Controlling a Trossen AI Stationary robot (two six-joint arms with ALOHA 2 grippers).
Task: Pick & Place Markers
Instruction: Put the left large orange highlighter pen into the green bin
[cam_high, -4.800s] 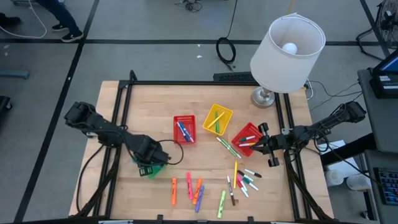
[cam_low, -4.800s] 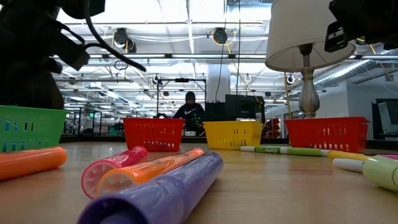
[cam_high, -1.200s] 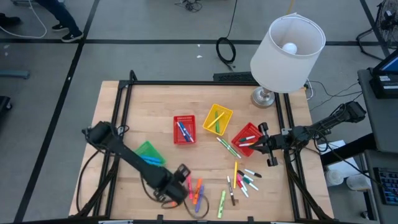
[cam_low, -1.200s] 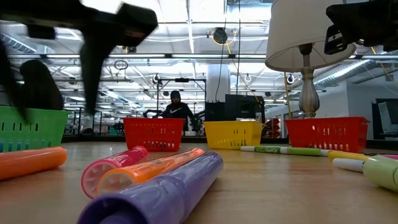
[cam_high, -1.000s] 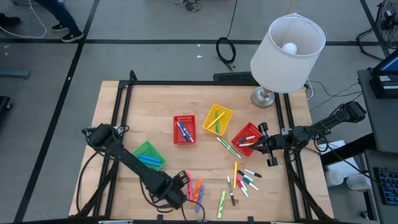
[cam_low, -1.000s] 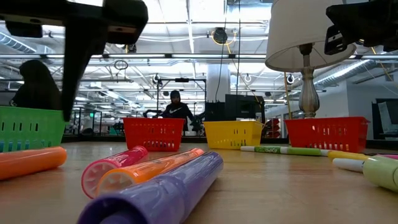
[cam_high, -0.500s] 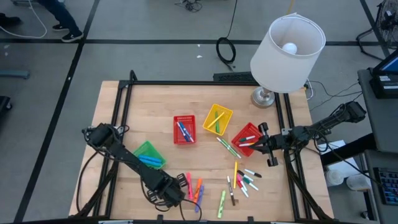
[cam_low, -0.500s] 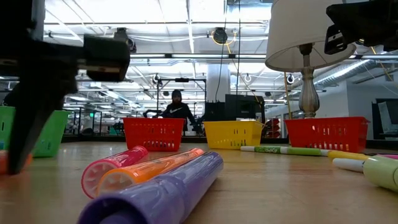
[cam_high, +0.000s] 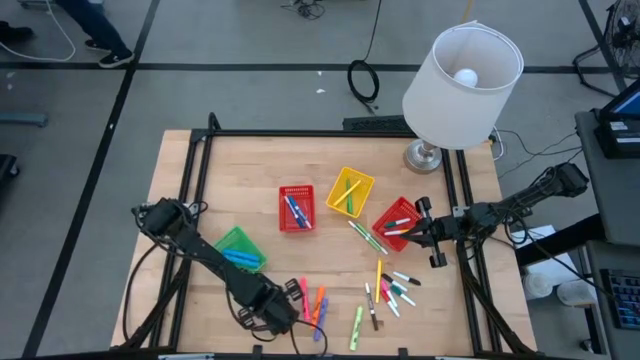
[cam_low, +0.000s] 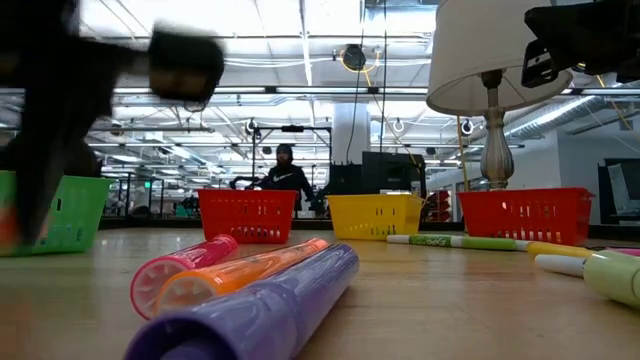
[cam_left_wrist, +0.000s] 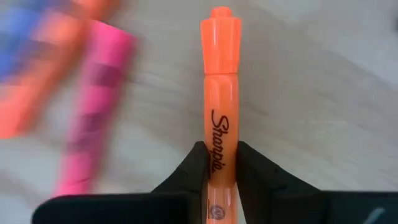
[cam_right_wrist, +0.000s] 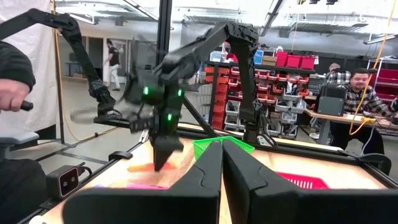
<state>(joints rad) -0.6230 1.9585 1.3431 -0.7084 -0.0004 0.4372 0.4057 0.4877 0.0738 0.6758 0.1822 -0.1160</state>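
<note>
Workshop hall around a wooden counter (cam_high: 250, 165) — surroundings only.
Grey floor (cam_high: 250, 40) marked with dark tape lines; a coiled black cable (cam_high: 363, 80) lies on it beyond the counter. A table lamp with a white shade (cam_high: 463, 70) and metal base (cam_high: 425, 156) stands at the counter's far right corner. Ceiling of white beams, ducts and strip lights (cam_low: 300, 60). Shelving with red bins (cam_right_wrist: 292, 60) along the far wall — a seated person (cam_right_wrist: 360, 93) at a desk beside it, another person (cam_low: 285, 172) behind equipment across the room. A white curtain (cam_right_wrist: 28, 62) hangs at one side.
</note>
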